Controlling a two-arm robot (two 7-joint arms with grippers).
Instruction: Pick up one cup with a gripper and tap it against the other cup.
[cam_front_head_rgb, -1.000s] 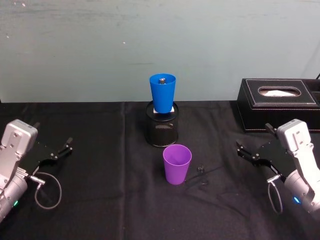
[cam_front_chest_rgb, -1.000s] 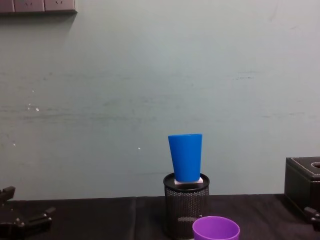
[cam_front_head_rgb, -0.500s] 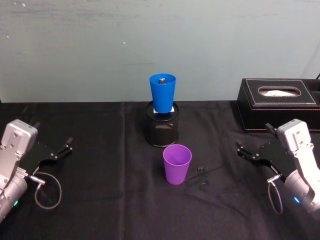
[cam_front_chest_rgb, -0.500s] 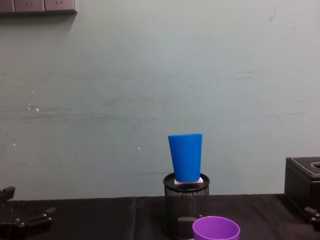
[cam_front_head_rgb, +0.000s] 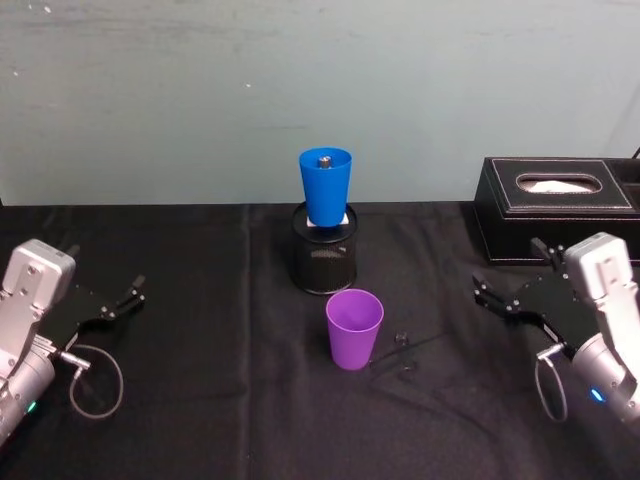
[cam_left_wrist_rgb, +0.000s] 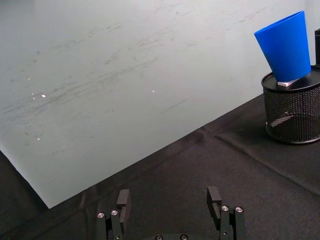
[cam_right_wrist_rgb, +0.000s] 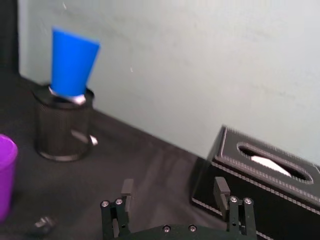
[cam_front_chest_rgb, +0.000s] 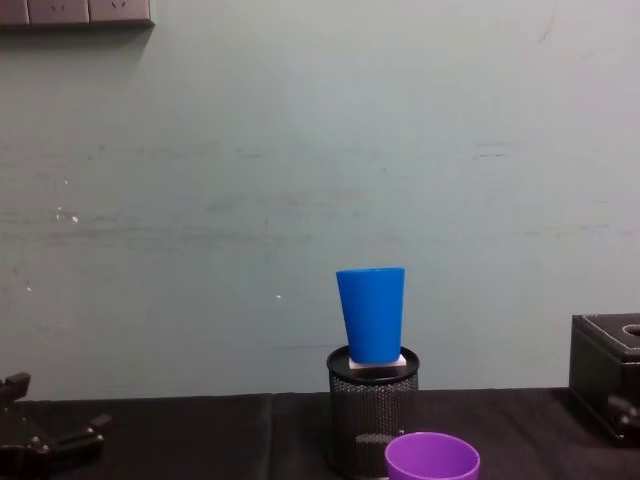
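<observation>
Since the chest view cuts the purple plastic tapered tumbler (cam_front_chest_rgb: 432, 457) off at the bottom edge, you only get its rolled rim there, and the right wrist view clips it to a sliver too. From the head view it's standing upright, mouth up, on the black cloth table (cam_front_head_rgb: 200, 380), just in front of the black wire-mesh pen holder (cam_front_head_rgb: 324, 262), and I can't tell if they touch. The bright blue plastic tumbler (cam_front_head_rgb: 325, 185), same smooth tapered shape, stands upright on top of that holder on a small white piece (cam_front_head_rgb: 345, 215). There's a little grey thing (cam_front_head_rgb: 324, 160) inside the blue one and a small dark bit (cam_front_head_rgb: 402, 343) on the cloth just right of the purple one, can't make out what either is. The black stitched tissue box (cam_front_head_rgb: 558, 205) sits back right, and the chest view chops it off at the edge. The right gripper (cam_front_head_rgb: 508, 266) is out in front of that box, well apart from both cups, flat black jaws spread wide and holding nothing. The left gripper (cam_front_head_rgb: 105, 268) is parked far left, jaws also apart and empty.
</observation>
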